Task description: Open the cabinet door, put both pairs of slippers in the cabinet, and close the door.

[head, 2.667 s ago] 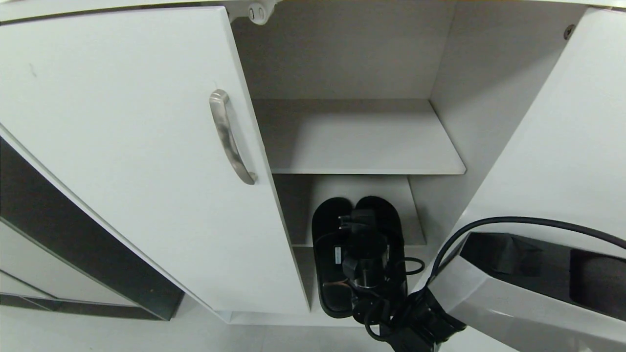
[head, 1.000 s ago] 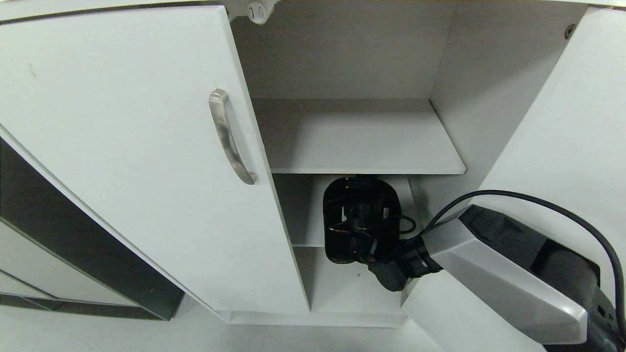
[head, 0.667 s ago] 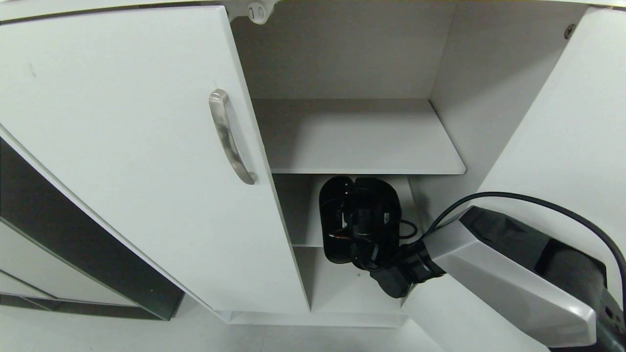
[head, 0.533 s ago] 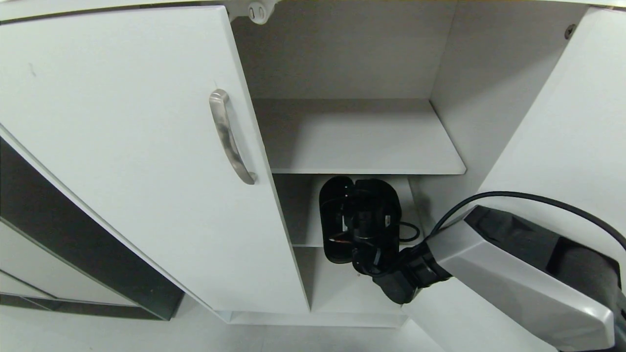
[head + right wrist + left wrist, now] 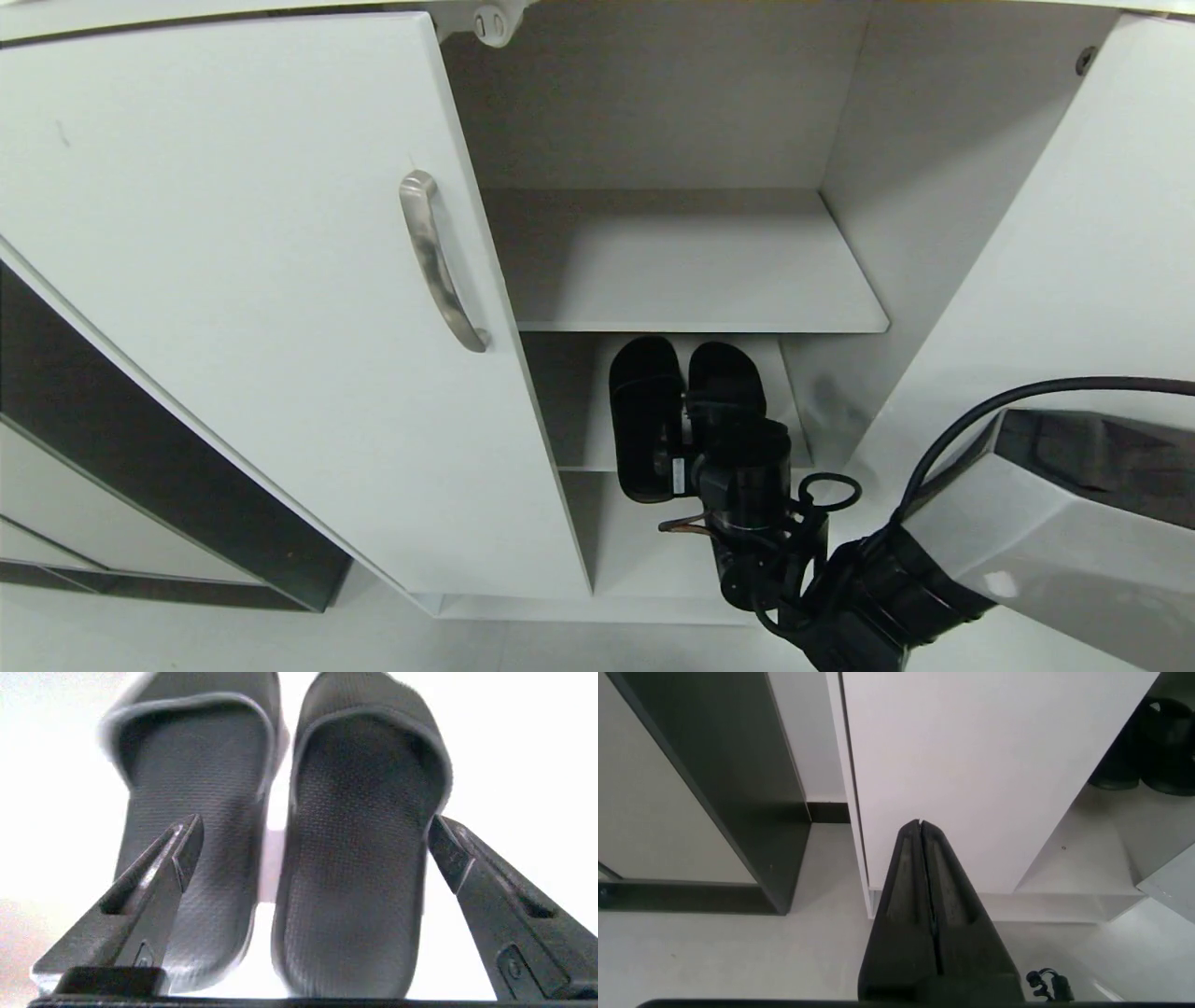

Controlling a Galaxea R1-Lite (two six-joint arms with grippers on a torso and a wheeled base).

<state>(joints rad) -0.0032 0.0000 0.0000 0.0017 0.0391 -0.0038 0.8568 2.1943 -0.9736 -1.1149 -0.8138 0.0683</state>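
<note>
A pair of black slippers (image 5: 653, 411) lies side by side on the cabinet's lower shelf (image 5: 789, 425), toes pointing inward. My right gripper (image 5: 714, 415) hangs just in front of their heels, open and holding nothing. In the right wrist view, the slippers (image 5: 360, 831) lie just beyond the right gripper (image 5: 315, 826), whose fingers (image 5: 159, 887) are spread less wide than the pair. My left gripper (image 5: 920, 831) is shut and empty, low near the floor before the left door (image 5: 971, 756). The slippers (image 5: 1148, 756) also show at the edge of the left wrist view.
The left door (image 5: 233, 280), with a metal handle (image 5: 439, 261), is shut and covers the cabinet's left half. The right door (image 5: 1074, 233) is swung wide open. The upper shelf (image 5: 691, 271) is bare. A dark panel (image 5: 140, 448) stands to the left.
My right gripper pushed the slippers deeper onto the lower shelf, let go of them and drew back toward me. The slippers now lie free.
</note>
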